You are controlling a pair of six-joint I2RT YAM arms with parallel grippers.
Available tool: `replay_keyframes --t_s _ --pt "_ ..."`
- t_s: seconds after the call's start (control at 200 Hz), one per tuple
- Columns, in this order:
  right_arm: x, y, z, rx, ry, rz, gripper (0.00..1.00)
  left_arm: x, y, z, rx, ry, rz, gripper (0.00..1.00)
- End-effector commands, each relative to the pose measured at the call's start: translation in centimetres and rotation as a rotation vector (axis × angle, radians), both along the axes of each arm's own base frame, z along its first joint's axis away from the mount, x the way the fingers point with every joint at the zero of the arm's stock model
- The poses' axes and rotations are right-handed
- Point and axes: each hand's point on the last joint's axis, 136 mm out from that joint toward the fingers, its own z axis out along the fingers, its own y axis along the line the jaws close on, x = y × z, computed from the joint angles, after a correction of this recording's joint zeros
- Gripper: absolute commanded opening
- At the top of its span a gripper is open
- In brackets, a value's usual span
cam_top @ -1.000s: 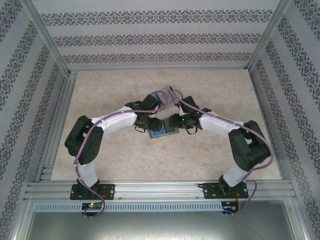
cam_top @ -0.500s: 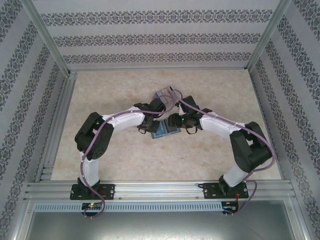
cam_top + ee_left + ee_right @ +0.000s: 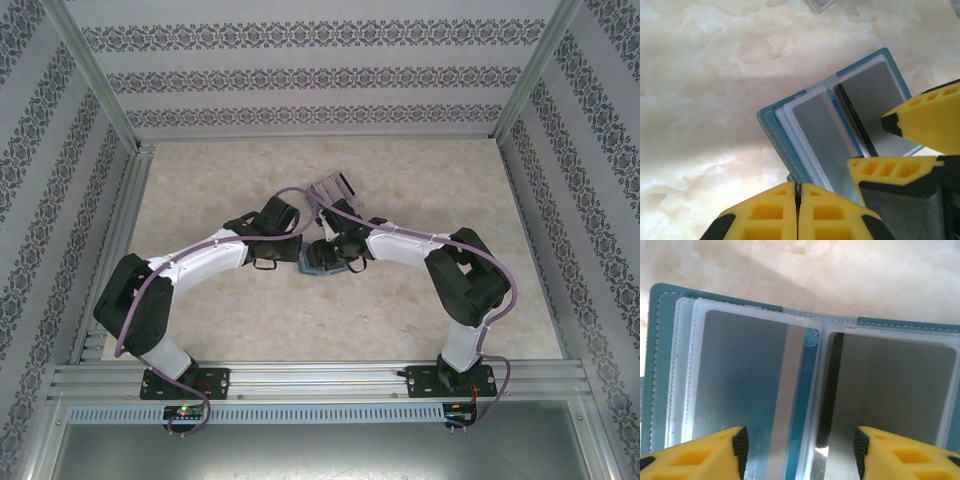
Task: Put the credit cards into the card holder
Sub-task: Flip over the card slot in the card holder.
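though open, holder (image 3: 760, 385) under r gripper (image 3: 799, 445)

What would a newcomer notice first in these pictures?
The teal card holder lies open in the middle of the table, clear sleeves showing, with the right gripper open over its spine. The left gripper is shut beside it, and the credit cards lie in a fanned pile just beyond both arms.

From above, the teal stitched folding card holder (image 3: 310, 267) lies mostly under the right gripper (image 3: 330, 255) (left edge peeking out); the right wrist view crops its lower edge.
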Motion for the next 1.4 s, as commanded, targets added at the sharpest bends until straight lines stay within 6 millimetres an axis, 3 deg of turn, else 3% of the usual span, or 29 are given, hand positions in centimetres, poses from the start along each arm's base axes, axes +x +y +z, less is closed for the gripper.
replay_keyframes --t_s 0.0,0.2,0.425,0.739,1.069,1.394 --pt "-0.4 1.7 0.6 0.087 0.0 0.04 0.62 1.1 -1.9 0.8 -0.182 -0.028 0.022 0.0" --pt "-0.9 2.7 2.1 0.171 0.012 0.046 0.68 1.0 -1.8 0.5 -0.28 -0.005 0.044 0.0" --pt "-0.7 1.3 -0.5 0.056 0.027 0.024 0.69 1.0 -1.2 2.0 -0.285 -0.041 0.055 0.0" --pt "-0.6 0.8 -2.0 -0.014 0.025 0.016 0.7 1.1 -1.2 2.4 -0.287 -0.044 0.056 0.0" --pt "-0.3 1.1 1.1 0.157 0.028 0.018 0.67 1.3 -0.1 1.6 -0.263 -0.03 0.079 0.0" --pt "0.0 1.0 2.0 0.306 0.08 0.0 0.58 1.2 0.4 1.0 -0.253 -0.019 0.091 0.0"
